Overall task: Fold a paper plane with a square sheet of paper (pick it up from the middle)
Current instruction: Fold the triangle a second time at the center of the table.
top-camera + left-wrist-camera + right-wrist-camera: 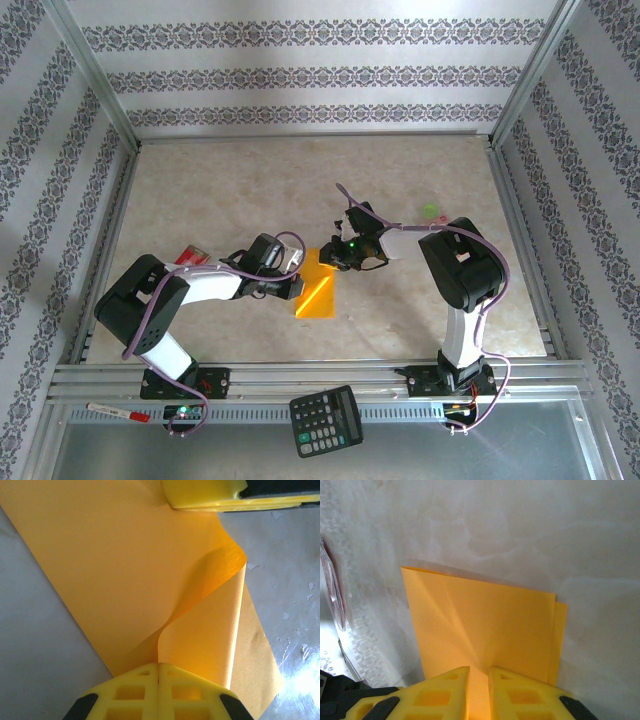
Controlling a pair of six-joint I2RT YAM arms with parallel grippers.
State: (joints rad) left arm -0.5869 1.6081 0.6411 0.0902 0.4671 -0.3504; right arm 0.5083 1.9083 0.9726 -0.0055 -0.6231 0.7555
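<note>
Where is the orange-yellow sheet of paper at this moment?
In the top view, the thin orange-yellow sheet of paper lies near the middle of the beige table, between the left gripper and the right gripper, both pinching it.

bright, even light, one glare patch

we see the table (300,170) evenly lit, with only faint, soft shadows. left wrist view: glare bleaches the surface beside the paper (125,580); right wrist view looks hazy.
</note>
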